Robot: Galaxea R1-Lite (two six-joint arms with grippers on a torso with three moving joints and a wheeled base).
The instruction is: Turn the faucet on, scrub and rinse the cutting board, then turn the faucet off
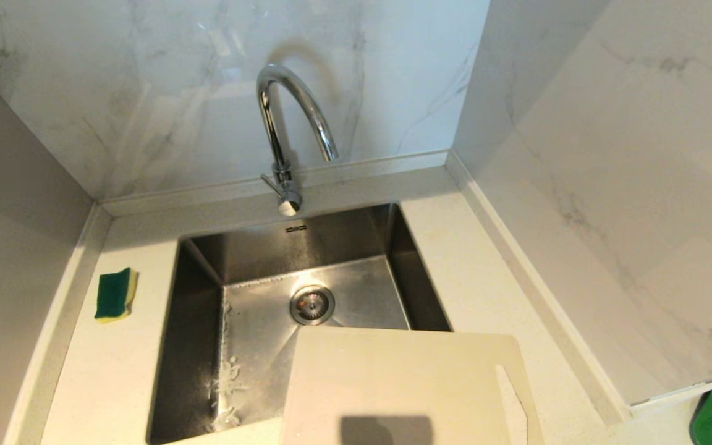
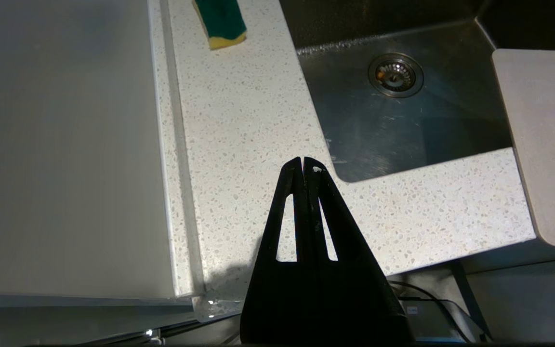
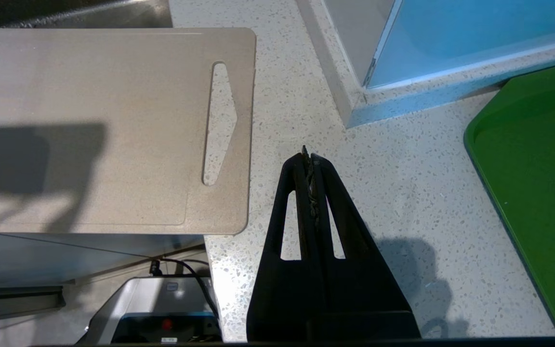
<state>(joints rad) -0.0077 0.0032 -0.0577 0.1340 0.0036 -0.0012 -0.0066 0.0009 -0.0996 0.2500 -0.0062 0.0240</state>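
1. Cutting board (image 1: 402, 383): a large cream-white rectangle of plastic with rounded corners, lying flat across the near right corner of the sink (image 1: 207, 290), partly over the basin and partly on the speckled countertop (image 1: 115, 371) to its right.
2. Its long cut-out handle slot (image 3: 219, 123) sits near the board's right edge, and the speckled counter shows through it. A dark shadow falls across the board's near face.
3. The board's near edge juts out past the front edge of the counter, as my right wrist view shows.
4. The faucet (image 1: 288, 130), a shiny chrome gooseneck, stands behind the sink against the marble wall, its spout arching over the basin, with a small stubby lever (image 1: 269, 181) at its base. I see no water running.
5. My left gripper (image 2: 303, 164) hangs over the counter by the sink's near left corner, fingers pressed together, holding nothing.
6. My right gripper (image 3: 309, 155) hangs over the counter just right of the board, likewise closed and empty.
7. A green-and-yellow sponge (image 1: 115, 294) lies on the counter left of the sink.
8. A green tray (image 3: 537, 193) lies on the counter further to the right.
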